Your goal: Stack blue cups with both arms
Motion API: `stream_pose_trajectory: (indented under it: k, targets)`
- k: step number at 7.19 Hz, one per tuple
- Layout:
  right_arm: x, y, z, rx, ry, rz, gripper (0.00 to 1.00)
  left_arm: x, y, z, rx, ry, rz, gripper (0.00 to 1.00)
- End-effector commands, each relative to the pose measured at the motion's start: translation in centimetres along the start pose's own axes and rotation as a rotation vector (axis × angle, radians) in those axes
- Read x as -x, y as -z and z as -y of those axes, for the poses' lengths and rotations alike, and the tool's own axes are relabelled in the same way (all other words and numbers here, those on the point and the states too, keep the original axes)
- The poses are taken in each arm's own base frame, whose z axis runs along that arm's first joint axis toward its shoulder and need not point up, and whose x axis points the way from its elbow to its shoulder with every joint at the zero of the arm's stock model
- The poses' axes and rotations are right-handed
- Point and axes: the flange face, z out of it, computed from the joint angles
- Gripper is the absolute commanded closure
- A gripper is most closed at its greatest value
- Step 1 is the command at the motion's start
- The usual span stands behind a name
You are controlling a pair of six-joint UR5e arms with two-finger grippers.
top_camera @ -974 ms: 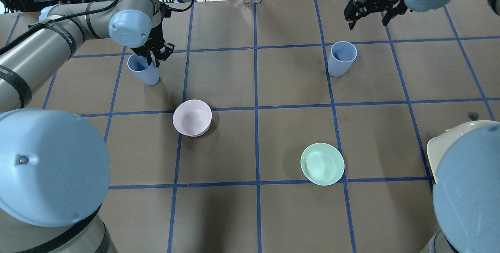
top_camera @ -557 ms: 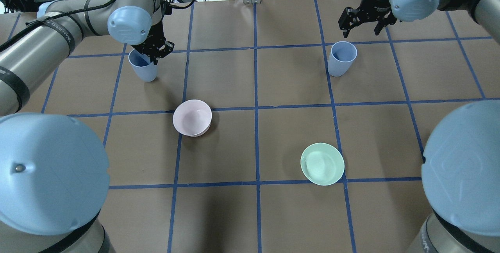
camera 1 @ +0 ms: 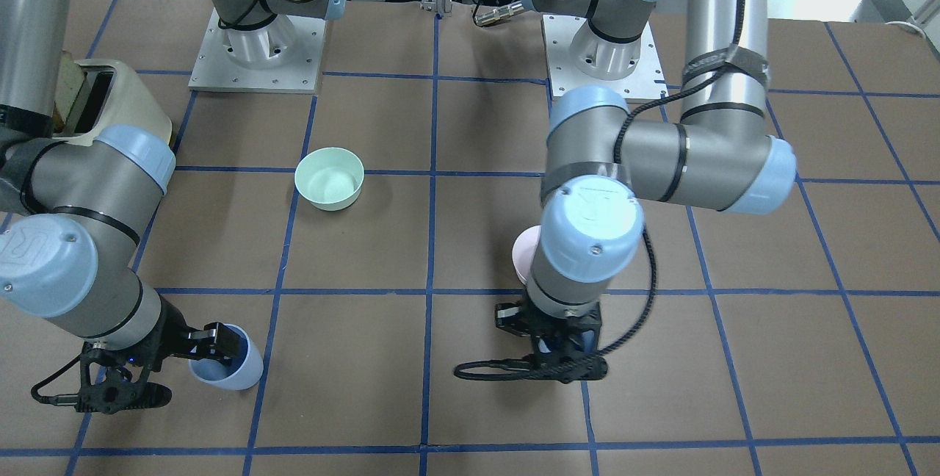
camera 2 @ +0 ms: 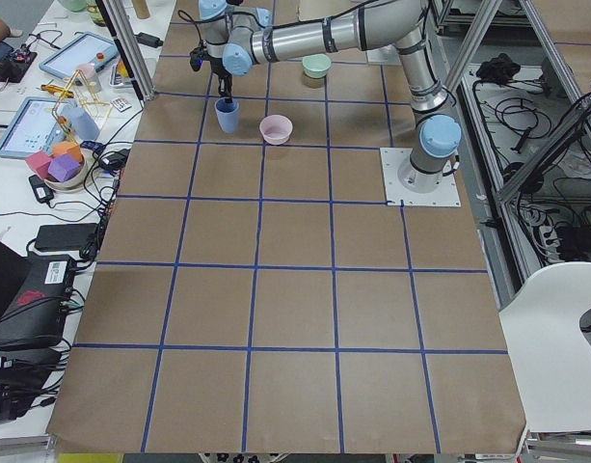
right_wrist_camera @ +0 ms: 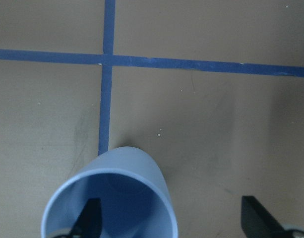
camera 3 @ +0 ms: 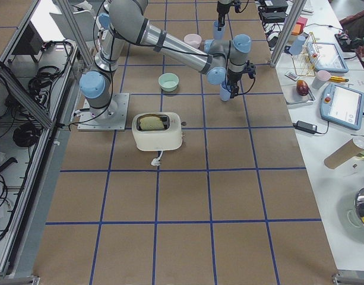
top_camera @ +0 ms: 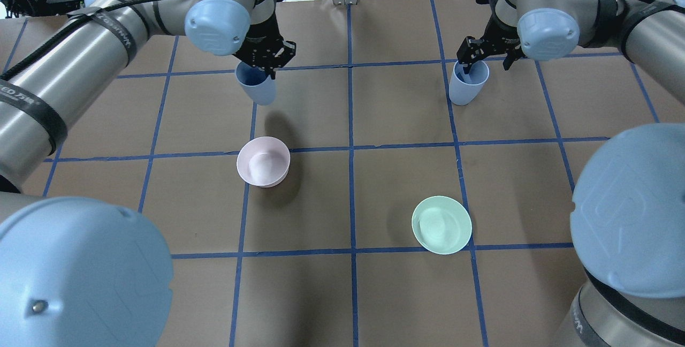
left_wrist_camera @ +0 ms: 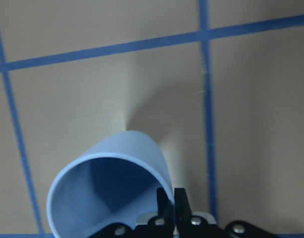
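Toward 10 o'clock of the overhead table view: left gripper [top_camera: 263, 68], fingers [left_wrist_camera: 165, 206] pinched almost together on the wall of the held blue cup [top_camera: 258, 89]; cup clear of the table [top_camera: 401, 293], shadow apart at its 6 o'clock. Toward 2 o'clock: right gripper [top_camera: 486, 63], spread wide and grasping nothing, one finger inside the standing blue cup [top_camera: 464, 91], the other outside at its 3 o'clock; cup base on the table. Pink bowl [top_camera: 263, 162] at 9 o'clock, green bowl [top_camera: 441, 225] at 4 o'clock.

pink bowl [top_camera: 263, 161] upright | mint bowl [top_camera: 441, 225] upright | toaster [camera 3: 160, 136] holding bread [camera 3: 153, 122]
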Motion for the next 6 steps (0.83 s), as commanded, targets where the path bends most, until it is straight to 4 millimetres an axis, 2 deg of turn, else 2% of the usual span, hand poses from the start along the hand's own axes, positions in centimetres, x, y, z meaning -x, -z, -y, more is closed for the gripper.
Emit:
stream_pose_trajectory:
  k: [1,2,3,4,5,6]
  targets:
    - [-0.6,-0.3,-0.3,0.005,-0.011,0.007,0.00,-11.7,0.7,-4.8,-0.051,0.050,-0.048,1.00]
    - [-1.0,-0.3,-0.2,-0.005,-0.020,0.033,0.07,-13.8,-0.4,-6.5,-0.027,0.031,-0.044,1.00]
    - [-1.5,0.1,0.1,-0.015,-0.028,0.048,0.28,-15.3,-1.9,-8.1,0.017,0.008,-0.073,1.00]
    - [-1.4,-0.1,-0.1,-0.011,-0.028,0.050,0.40,-15.6,-2.3,-9.5,0.032,-0.016,-0.063,1.00]
    - [-1.5,0.1,0.0,-0.015,-0.025,0.046,0.54,-15.5,-4.3,-9.9,0.063,-0.003,-0.048,0.71]
    - [-1.4,-0.1,-0.1,-0.009,-0.027,0.049,0.72,-15.5,-4.9,-10.0,0.074,0.002,-0.051,0.01]
